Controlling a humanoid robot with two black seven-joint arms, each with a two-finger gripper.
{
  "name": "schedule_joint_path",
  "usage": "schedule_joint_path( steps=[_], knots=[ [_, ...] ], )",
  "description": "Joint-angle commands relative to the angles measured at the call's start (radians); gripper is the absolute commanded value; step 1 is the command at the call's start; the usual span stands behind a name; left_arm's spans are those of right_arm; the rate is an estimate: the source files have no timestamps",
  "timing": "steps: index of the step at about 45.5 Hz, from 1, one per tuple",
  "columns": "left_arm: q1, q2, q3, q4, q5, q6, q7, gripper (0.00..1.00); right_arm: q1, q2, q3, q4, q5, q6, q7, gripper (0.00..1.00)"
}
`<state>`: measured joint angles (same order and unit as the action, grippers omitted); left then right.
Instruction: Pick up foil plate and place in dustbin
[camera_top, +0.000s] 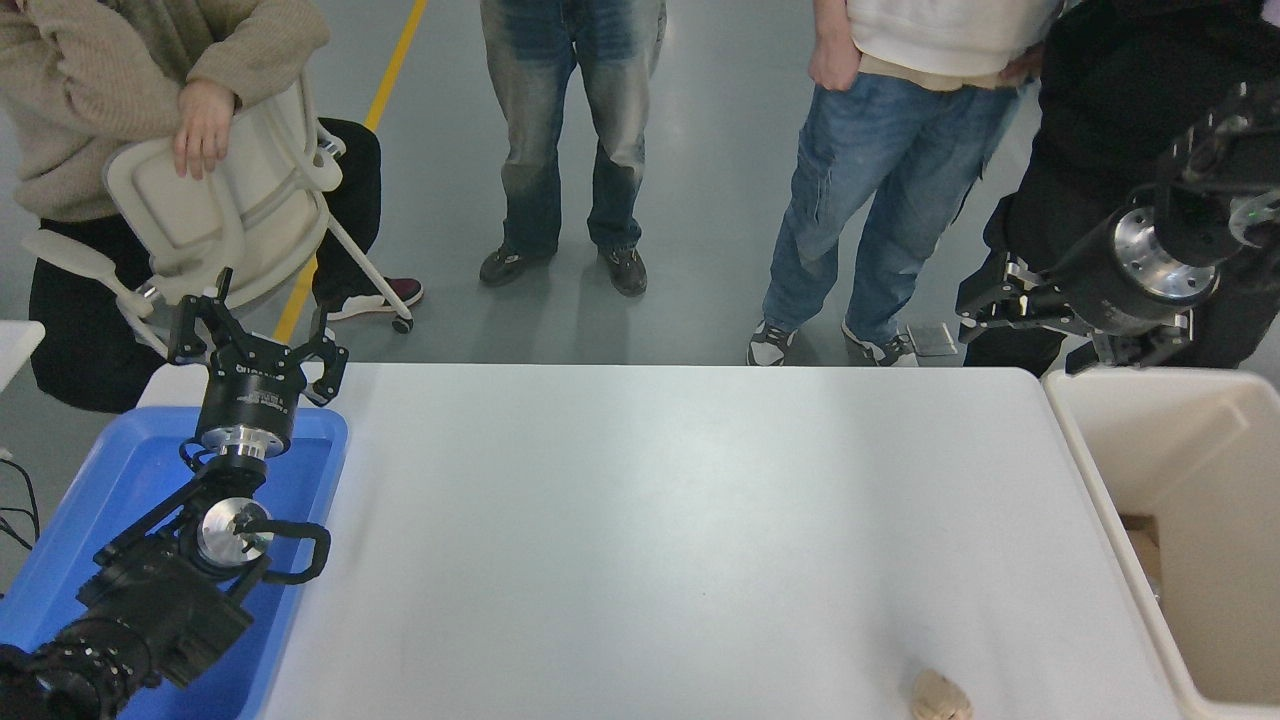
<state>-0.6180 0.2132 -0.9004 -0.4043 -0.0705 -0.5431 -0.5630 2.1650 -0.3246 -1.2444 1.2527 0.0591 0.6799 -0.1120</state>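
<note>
The foil plate is not in view anywhere on the table. The beige dustbin (1180, 440) stands at the table's right end, and its deep inside shows only partly. My right gripper (985, 300) hangs in the air above the table's far right corner, just left of the dustbin's far rim. Its fingers are spread and nothing is between them. My left gripper (255, 335) is parked open over the far end of the blue tray (90, 500) at the lower left.
A small tan lump (940, 697) lies near the table's front edge at the right. Several people stand along the far side. One at the far left holds a white chair (220, 210). A brown piece (1140, 550) shows inside the dustbin.
</note>
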Motion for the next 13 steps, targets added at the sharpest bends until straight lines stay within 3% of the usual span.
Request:
schedule_joint_path(
  steps=[1,13],
  knots=[
    [0.0,0.0,0.0,-0.001,0.0,0.0,0.0,0.99,0.121,0.098,0.002,0.013,0.016,0.105,0.002,1.0],
    [0.0,0.0,0.0,-0.001,0.0,0.0,0.0,0.99,0.134,0.116,-0.032,0.01,0.07,0.105,0.002,1.0]
  ],
)
